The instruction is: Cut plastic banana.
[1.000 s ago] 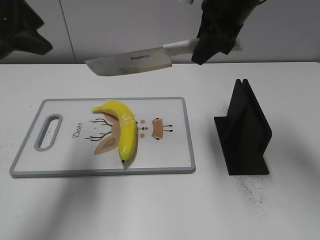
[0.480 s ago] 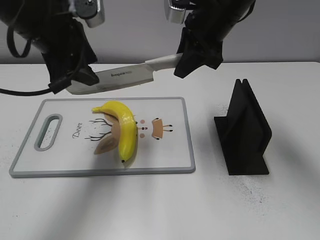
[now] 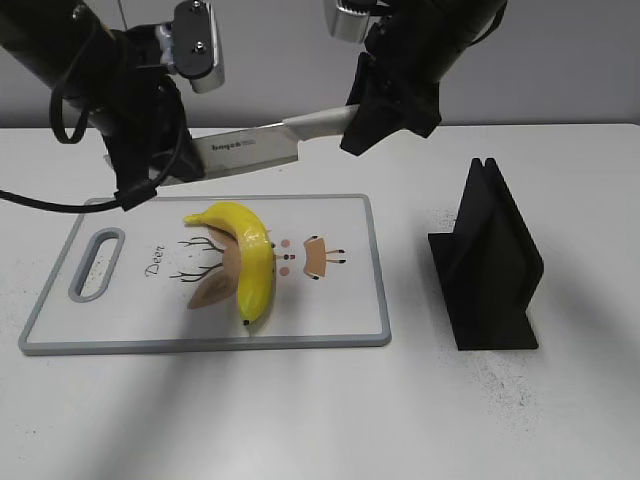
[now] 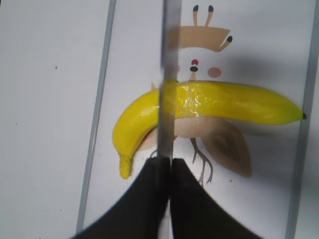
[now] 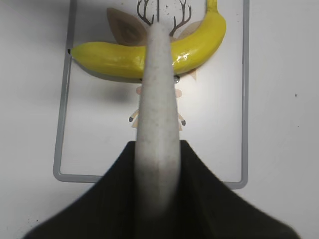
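A yellow plastic banana (image 3: 250,260) lies on a white cutting board (image 3: 340,310) with a deer drawing. My right gripper (image 3: 375,115) is shut on the pale handle of a kitchen knife (image 3: 250,150), held level in the air above the board's far edge. My left gripper (image 3: 160,172) is shut on the blade's tip end. In the left wrist view the blade (image 4: 169,74) runs edge-on across the banana (image 4: 234,102) from my left gripper (image 4: 169,167). In the right wrist view the handle (image 5: 157,114) sits in my right gripper (image 5: 157,164) above the banana (image 5: 109,57).
A black knife stand (image 3: 490,265) stands on the white table to the right of the board. The board has a grey rim and a handle slot (image 3: 97,263) at its left end. A grey wall runs behind the table.
The knife has come down and moved left in my right gripper. My left arm has come in from the left and closed on the blade's tip end. The banana has not moved.
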Robot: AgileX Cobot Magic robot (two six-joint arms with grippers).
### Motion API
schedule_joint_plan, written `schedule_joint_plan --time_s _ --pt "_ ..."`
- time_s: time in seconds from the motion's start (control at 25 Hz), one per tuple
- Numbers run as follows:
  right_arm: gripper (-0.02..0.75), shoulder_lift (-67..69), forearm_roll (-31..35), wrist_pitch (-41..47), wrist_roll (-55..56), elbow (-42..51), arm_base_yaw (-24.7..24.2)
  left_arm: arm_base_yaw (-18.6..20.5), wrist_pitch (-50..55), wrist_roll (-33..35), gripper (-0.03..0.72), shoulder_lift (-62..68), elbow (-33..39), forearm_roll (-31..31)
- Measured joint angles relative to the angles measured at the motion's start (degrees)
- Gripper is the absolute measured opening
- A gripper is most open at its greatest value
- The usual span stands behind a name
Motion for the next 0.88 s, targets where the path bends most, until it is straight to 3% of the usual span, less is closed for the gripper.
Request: schedule_joint_plan --time_s 0.16,0.88 --pt "0.162 0.2 -0.3 0.0 -0.7 0.0 0.0 0.0 0.2 -0.7 0.016 0.0 0.0 0.0" --pt "0.176 8.0 -10.8 -0.4 10.7 -0.2 0.9 -0.1 -4.1 -1.0 0.003 7.8 -0.2 -1.7"
